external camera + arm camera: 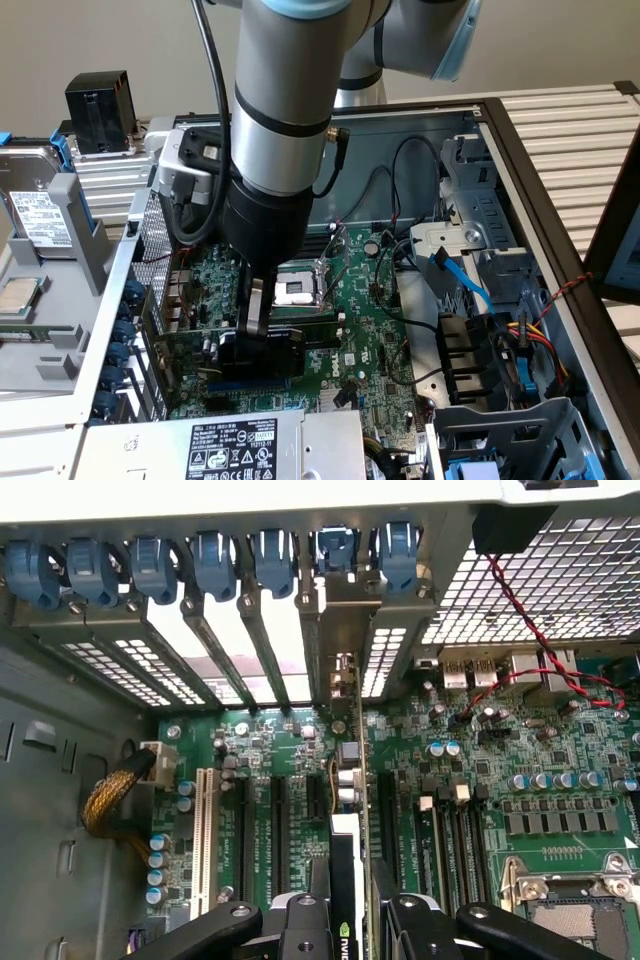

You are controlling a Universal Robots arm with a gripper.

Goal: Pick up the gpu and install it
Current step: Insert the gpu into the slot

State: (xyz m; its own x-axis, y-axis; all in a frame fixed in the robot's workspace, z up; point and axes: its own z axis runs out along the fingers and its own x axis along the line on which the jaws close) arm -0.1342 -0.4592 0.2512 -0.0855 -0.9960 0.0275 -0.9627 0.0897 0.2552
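The gpu (268,358), a green card with a black shroud, stands on edge low over the motherboard (372,330) inside the open computer case. My gripper (257,335) comes down from above and is shut on the gpu's top edge. In the wrist view the gpu (346,865) runs edge-on between my two black fingers (300,925), and my gripper (350,925) clamps it. Its silver bracket (338,675) reaches the rear slot openings, in line with a black expansion slot (383,810). I cannot tell whether the card's edge sits fully in the slot.
A CPU socket (298,290) lies just behind the card. The power supply (220,440) is in front, a drive cage (505,430) and cables (465,280) toward the exterior view's right. Blue bracket clips (215,560) line the rear wall. A red-black wire (530,630) crosses nearby.
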